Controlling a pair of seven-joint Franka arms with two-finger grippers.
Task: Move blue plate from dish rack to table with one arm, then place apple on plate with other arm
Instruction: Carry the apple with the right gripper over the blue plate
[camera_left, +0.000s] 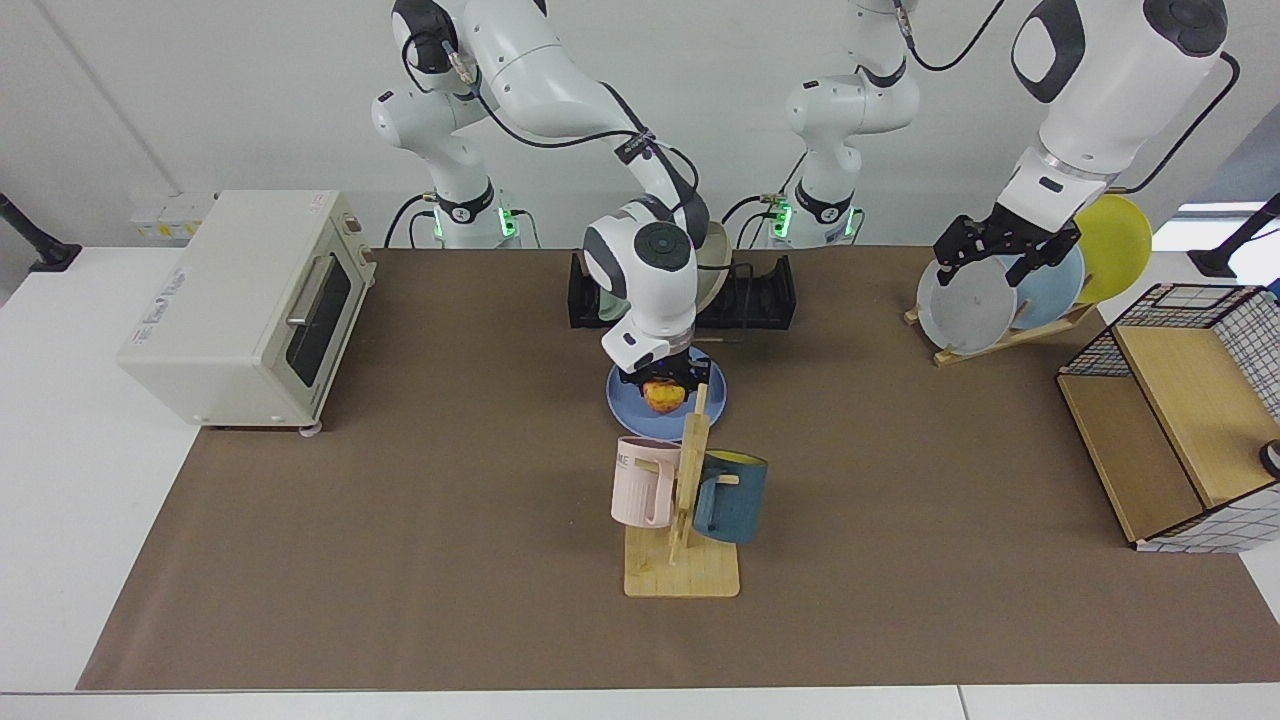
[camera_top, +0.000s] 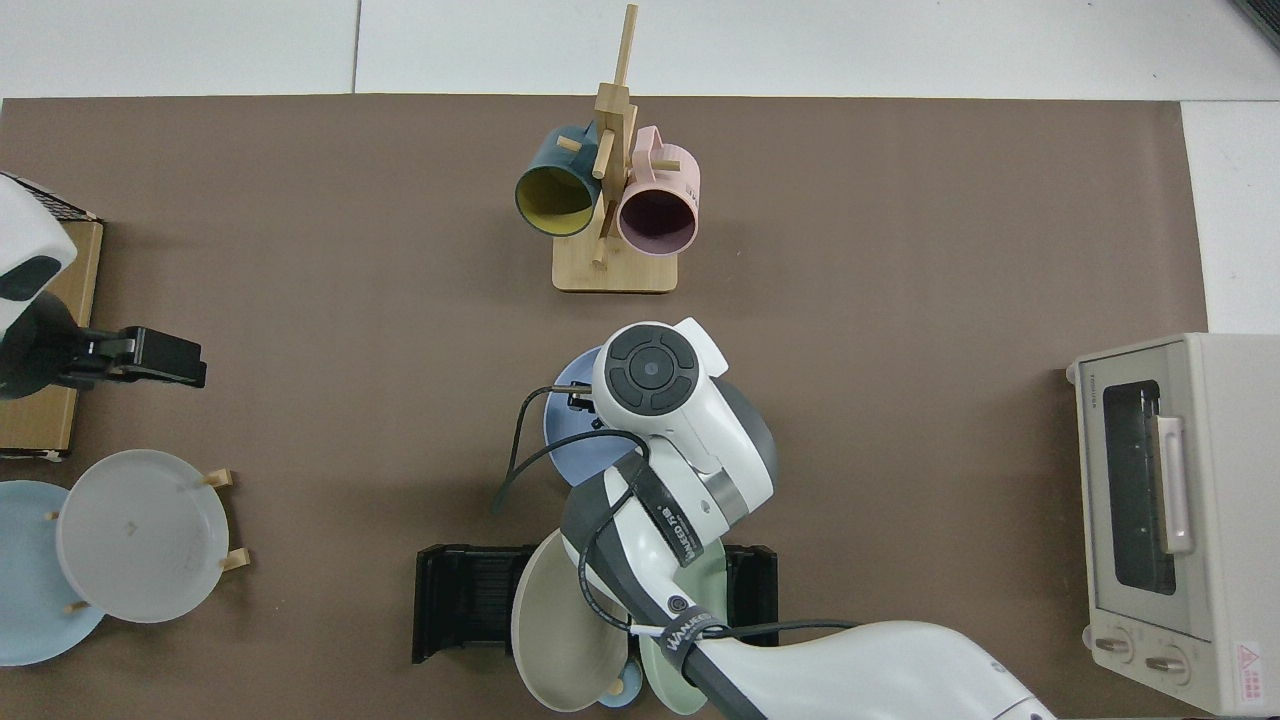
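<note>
Your right gripper (camera_left: 664, 388) pinches the apple (camera_left: 663, 396) over the blue plate (camera_left: 625, 402); lower until it touches, then spread the jaws.

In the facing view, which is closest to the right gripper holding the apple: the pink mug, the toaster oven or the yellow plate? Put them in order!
From the right gripper, over the blue plate:
1. Pink mug, just in front.
2. Toaster oven, at the view's left.
3. Yellow plate, far at the view's right.

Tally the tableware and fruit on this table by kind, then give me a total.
Plates: 6 (blue plate, taupe plate, green plate, grey plate, pale blue plate, yellow plate)
Mugs: 2 (pink mug, teal mug)
Apples: 1 (apple, held by the right gripper over the blue plate)
Total: 9
</note>
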